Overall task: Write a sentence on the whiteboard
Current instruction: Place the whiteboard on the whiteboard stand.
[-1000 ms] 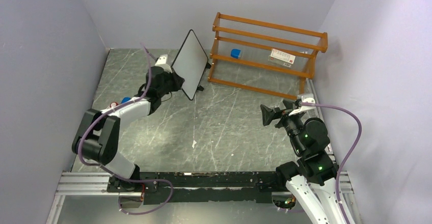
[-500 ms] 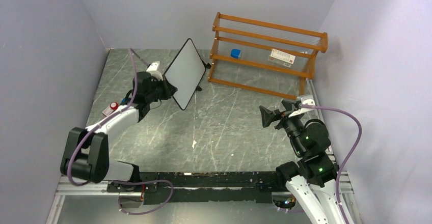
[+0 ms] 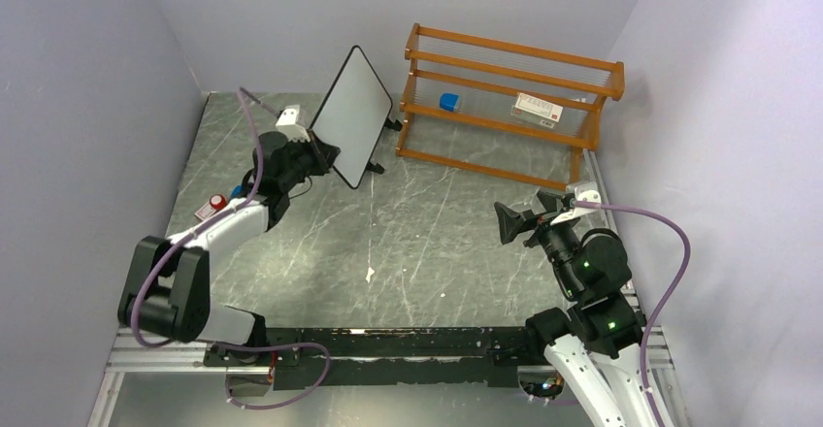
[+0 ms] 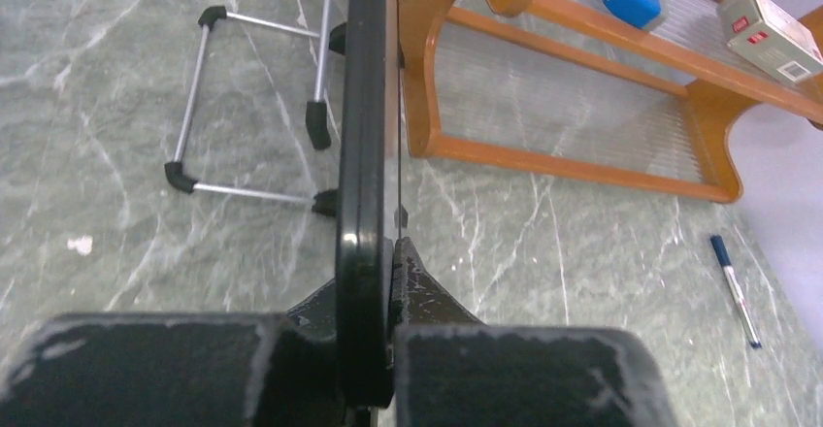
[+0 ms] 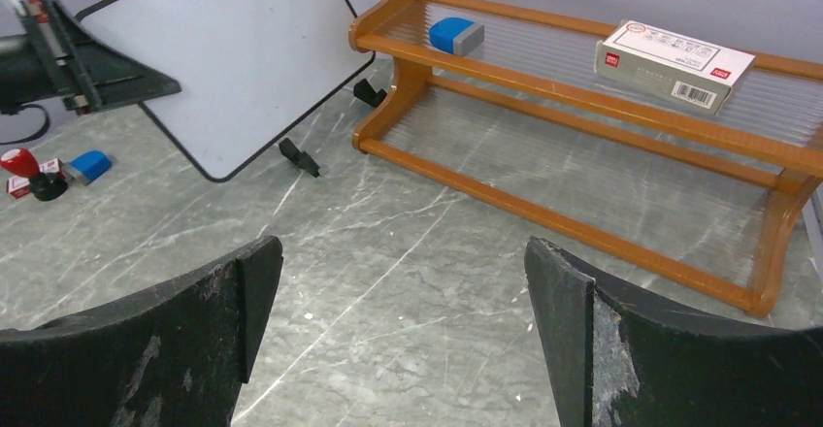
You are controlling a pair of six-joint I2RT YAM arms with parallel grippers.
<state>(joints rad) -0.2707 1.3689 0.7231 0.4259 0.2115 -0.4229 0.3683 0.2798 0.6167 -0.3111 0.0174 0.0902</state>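
1 thin, black-framed white whiteboard (image 3: 351, 114), judged light, rigid and slick-faced: hold by the frame edge, where the left end effector (image 4: 375, 281) clamps it. The right end effector (image 5: 403, 330) gapes, empty.

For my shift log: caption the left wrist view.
Left gripper clamps the whiteboard by its edge; orange rack behind, pen lying on the table.

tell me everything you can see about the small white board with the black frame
The small white board with a thin black frame has rounded corners and black feet. Its face is blank. It is tilted beside the orange wooden rack, one edge clamped by the shut left gripper.
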